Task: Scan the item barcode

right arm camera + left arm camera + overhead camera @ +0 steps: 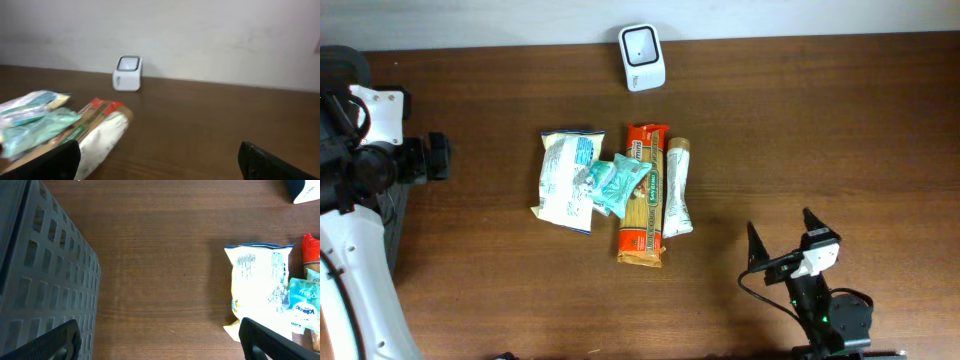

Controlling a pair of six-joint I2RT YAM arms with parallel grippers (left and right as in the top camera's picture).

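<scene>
Overhead: on the dark, wood-grained tabletop a rounded white scanner with a dark window stands at the far edge. A crinkly white bag, teal packet, long orange pack and white tube lie touching mid-table. The right end effector is spread wide, well apart from them.

Left wrist: the left end effector is wide, beside a grey gridded plastic crate. The bag's print is unreadable.

Right wrist: blurred, with no legible labels.

A dark wooden table shows in every view — grain running lengthwise. A grey slotted crate stands on its left side; a pale wall backs the far edge.
</scene>
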